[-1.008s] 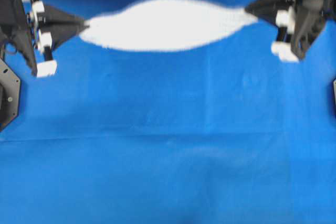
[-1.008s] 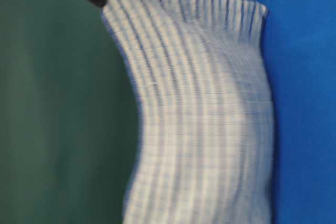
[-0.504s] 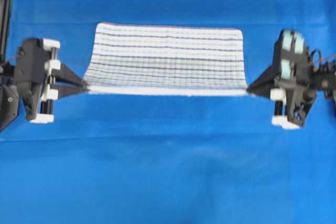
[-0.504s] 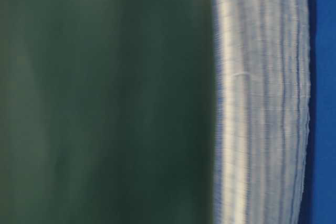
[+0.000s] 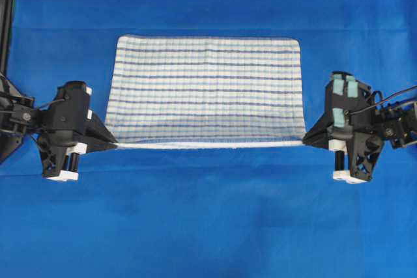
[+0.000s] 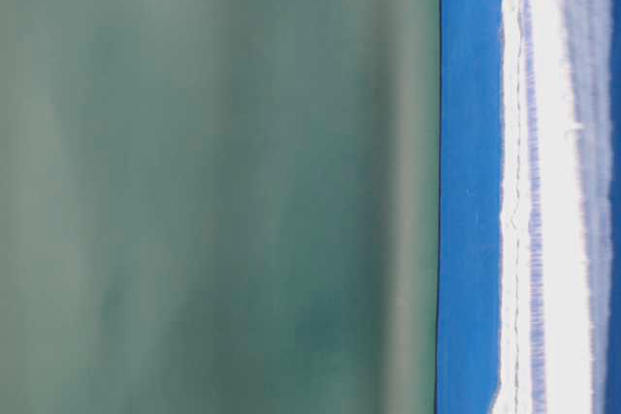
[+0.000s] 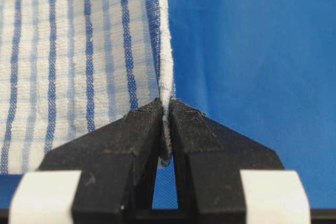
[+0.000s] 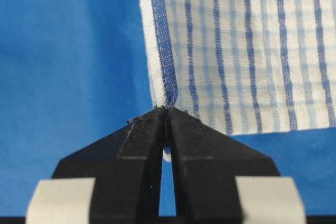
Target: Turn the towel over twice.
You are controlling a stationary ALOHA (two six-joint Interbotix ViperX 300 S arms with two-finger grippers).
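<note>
The towel (image 5: pixel 207 89), white with thin blue stripes, lies spread on the blue tablecloth, its near hem stretched taut between both grippers. My left gripper (image 5: pixel 115 142) is shut on the towel's near left corner; in the left wrist view the hem (image 7: pixel 165 72) runs into the pinched jaws of that gripper (image 7: pixel 166 106). My right gripper (image 5: pixel 304 141) is shut on the near right corner, and in the right wrist view the towel (image 8: pixel 247 45) spreads away from the closed tips of the gripper (image 8: pixel 166 111). The table-level view shows the towel (image 6: pixel 553 191) as a blurred white band low on the table.
The blue tablecloth (image 5: pixel 208 219) covers the whole table. Open cloth stretches in front of the towel and behind it. A cable (image 5: pixel 391 93) trails from the right arm.
Both grippers moved toward the table's front edge and down, drawing the towel from a hanging bunch into a flat spread sheet. Their grips have not changed.
</note>
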